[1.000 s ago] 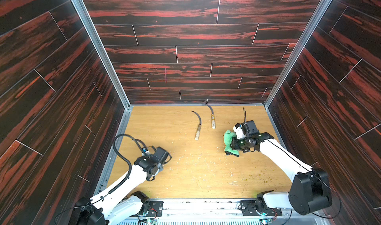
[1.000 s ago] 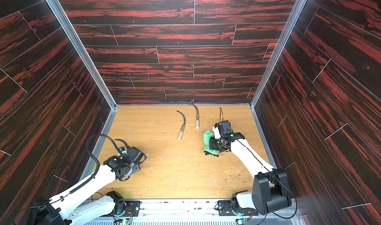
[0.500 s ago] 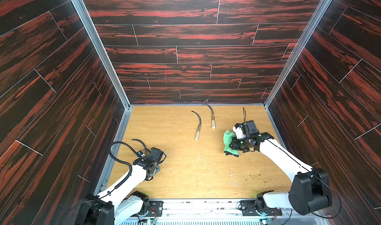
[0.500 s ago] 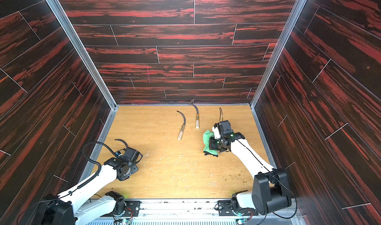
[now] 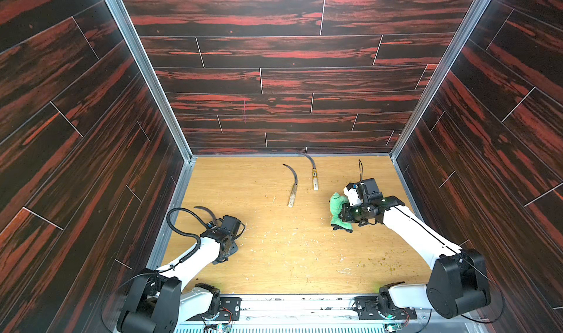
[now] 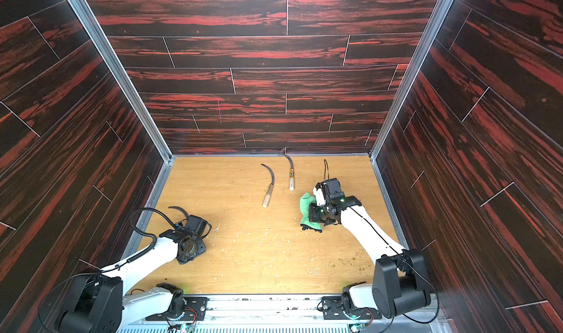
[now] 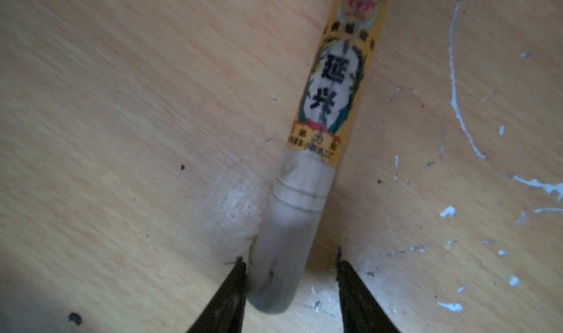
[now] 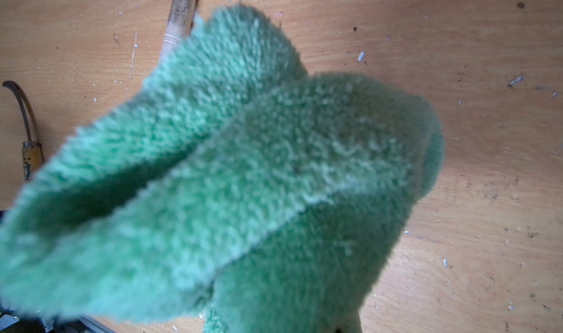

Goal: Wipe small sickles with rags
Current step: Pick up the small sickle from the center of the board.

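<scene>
1. Left gripper (image 7: pixel 289 258): jaws parted astride the butt of the left sickle's (image 7: pixel 304 194) pale handle. One finger (image 7: pixel 231 292) is against the wood and the other finger (image 7: pixel 356 292) stands clear of it.
2. That sickle lies flat on the table (image 5: pixel 289 255), a yellow label band further up its handle. In a top view its dark blade (image 5: pixel 207 211) curls out from under the wrist, at about 8 o'clock on the table, taking the back wall (image 5: pixel 274 81) as 12.
3. A black cable (image 5: pixel 173 221) loops from the left arm beside the blade.
4. Right gripper (image 5: pixel 341 215): clamped shut on the green rag (image 5: pixel 336 203), at about 3 o'clock on the table. The fingers are buried in the cloth, which bunches in folds across the wrist view (image 8: pixel 243 163). Whether it touches the table cannot be told.
5. Two more sickles lie flat, apart from both arms, toward 12 o'clock. The middle sickle (image 5: pixel 294 191) is at 9 o'clock of the rag, and the far sickle (image 5: pixel 314 177), with a yellow band, is just beside it, nearer the back wall.
6. Pale flecks dot the table.
</scene>
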### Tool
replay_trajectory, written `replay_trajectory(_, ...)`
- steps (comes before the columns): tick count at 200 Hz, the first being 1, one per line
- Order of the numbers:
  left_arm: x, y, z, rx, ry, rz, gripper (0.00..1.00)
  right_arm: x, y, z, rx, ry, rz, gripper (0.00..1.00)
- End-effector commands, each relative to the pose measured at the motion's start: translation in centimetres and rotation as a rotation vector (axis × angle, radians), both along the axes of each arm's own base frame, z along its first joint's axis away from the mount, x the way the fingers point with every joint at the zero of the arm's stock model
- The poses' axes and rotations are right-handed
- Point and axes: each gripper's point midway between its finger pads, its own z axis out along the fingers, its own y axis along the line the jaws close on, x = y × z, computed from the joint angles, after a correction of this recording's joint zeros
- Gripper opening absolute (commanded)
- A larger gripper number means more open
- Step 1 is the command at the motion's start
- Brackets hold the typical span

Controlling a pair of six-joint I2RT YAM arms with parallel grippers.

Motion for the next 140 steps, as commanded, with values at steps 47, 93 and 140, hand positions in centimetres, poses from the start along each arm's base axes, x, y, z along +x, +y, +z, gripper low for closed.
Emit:
replay_trajectory(47,0.3,0.7,0.4,0.026,0.01,-0.014,0.5,-0.6,0.1,-0.4,-0.003,0.025,0.015,0.0)
replay_trajectory(93,0.8,1.0,0.5,0.027,0.01,-0.013,0.42,-0.7,0.1,-0.5,-0.006,0.027,0.012,0.0)
replay_trajectory(140,1.2,0.8,0.4,0.021,0.013,-0.022,0.18,-0.7,0.0,-0.5,-0.006,0.025,0.01,0.0)
